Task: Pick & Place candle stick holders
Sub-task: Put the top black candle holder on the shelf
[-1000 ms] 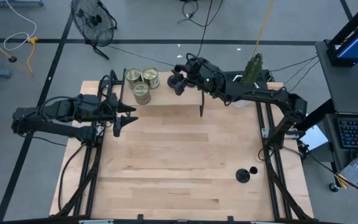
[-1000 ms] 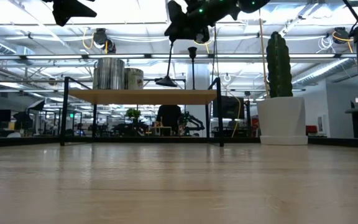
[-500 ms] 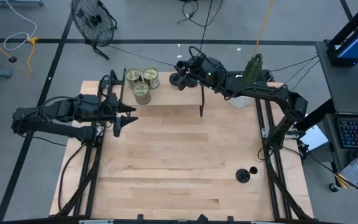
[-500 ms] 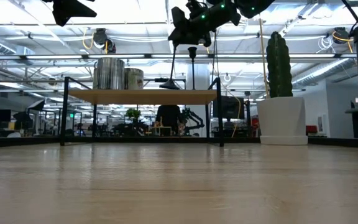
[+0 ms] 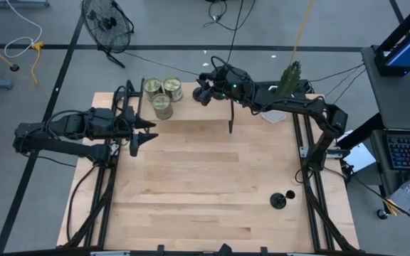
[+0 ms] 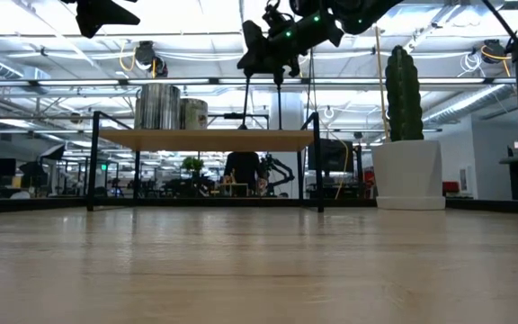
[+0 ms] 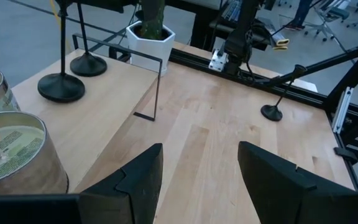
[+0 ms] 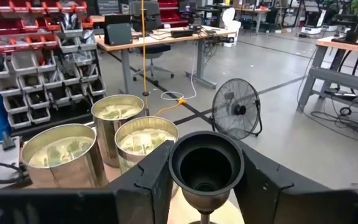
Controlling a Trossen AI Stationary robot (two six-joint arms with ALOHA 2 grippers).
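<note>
One candle stick holder is sitting clamped by its cup in your right gripper, standing on the raised shelf at about twelve o'clock on the table. Another holder is waiting near five o'clock. Your left gripper is idling at nine, fingers apart and empty. Releasing unevenly could tip the base into the tins.

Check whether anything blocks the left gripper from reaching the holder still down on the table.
Nothing visible does. The left gripper, open, looks across bare table to the holder near the far edge. The tins sit off to one side.
</note>
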